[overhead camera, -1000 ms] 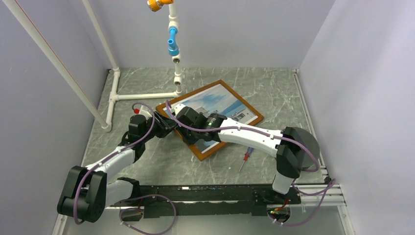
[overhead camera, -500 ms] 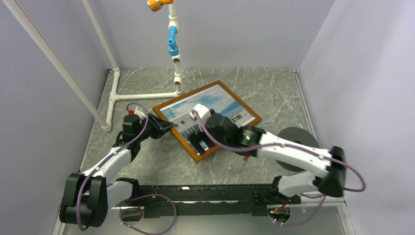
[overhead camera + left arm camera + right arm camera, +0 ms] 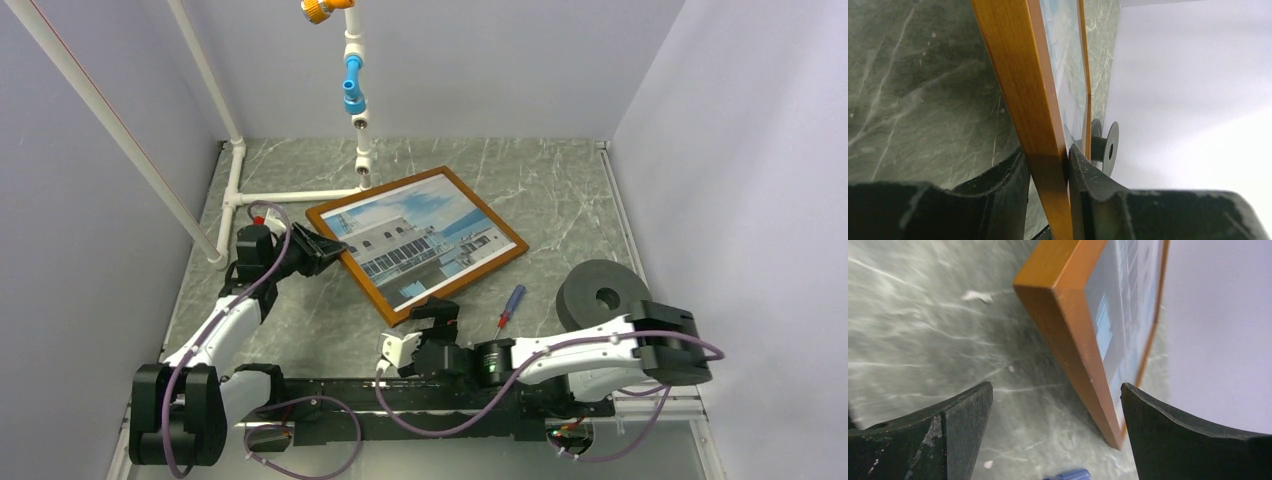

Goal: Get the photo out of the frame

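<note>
The reddish-brown frame is held up over the table's middle with the photo of a white building under blue sky inside it, face up. My left gripper is shut on the frame's left edge near the far-left corner. In the left wrist view both fingers of this gripper press the wooden frame, and the photo shows edge-on. My right gripper stands open, just in front of the frame's near corner and apart from it. Its wrist view shows the open right gripper, the frame and the photo.
A red-and-blue screwdriver lies right of the frame's near corner, and its blue handle shows below the right jaws. A grey spool sits at the right. A white pipe structure stands at the back left.
My right arm has drawn back from over the photo to the table's near side, and its jaws have opened wide. The left gripper has closed tighter on the frame, which has shifted slightly left.
</note>
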Controlling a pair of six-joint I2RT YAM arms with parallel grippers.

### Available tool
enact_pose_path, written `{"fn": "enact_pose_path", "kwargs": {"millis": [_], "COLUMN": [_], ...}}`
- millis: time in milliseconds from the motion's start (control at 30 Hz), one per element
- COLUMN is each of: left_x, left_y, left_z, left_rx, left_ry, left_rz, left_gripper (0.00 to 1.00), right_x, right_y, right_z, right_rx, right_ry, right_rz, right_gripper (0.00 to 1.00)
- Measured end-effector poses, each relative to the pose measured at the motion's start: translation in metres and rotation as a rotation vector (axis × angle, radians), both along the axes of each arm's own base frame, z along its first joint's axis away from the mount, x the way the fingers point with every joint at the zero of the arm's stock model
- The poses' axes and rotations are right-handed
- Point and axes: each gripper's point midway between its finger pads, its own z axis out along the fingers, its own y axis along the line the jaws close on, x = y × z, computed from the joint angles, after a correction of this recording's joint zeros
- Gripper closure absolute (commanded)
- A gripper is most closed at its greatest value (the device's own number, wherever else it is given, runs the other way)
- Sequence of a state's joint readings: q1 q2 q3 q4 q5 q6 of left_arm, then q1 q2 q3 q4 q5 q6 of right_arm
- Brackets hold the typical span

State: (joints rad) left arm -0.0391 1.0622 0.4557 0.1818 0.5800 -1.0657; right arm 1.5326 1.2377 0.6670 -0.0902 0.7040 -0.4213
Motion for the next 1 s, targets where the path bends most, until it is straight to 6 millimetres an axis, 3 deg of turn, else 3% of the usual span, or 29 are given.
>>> {"fn": "enact_pose_path", "kwargs": {"millis": [133,367,600,700,900,1000], "left_x": [-0.003,-0.006,-0.007,-0.007,-0.008,-0.006], "left_y": [0.0,0.001,0.001,0.001,0.0,-0.002], "left_z": [0.001,0.003,0.003,0.003,0.005,0.018], "left_rx": [-0.001,-0.006,-0.008,-0.008,-0.015,-0.033], "left_ry": [0.008,0.01,0.011,0.014,0.018,-0.013], "left_rz": [-0.007,-0.014,-0.015,-0.015,-0.017,-0.023], "left_gripper": [0.9,0.9,0.9,0.9,0.9,0.89], "right_x": [0.02,0.04,0.061,0.066,0.066,0.063], "right_y": [-0.007,0.007,0.015,0.013,0.013,0.018], "right_z": [-0.02,0.002,-0.001,-0.005,0.02,0.023], "right_rx": [-0.11,-0.038,-0.08,-0.118,0.006,0.025], "right_ry": [-0.19,-0.411,-0.605,-0.641,-0.582,-0.488], "right_rz": [-0.051,-0.104,-0.132,-0.134,-0.17,-0.127], "right_gripper": [0.0,0.02,0.04,0.2,0.52,0.6]}}
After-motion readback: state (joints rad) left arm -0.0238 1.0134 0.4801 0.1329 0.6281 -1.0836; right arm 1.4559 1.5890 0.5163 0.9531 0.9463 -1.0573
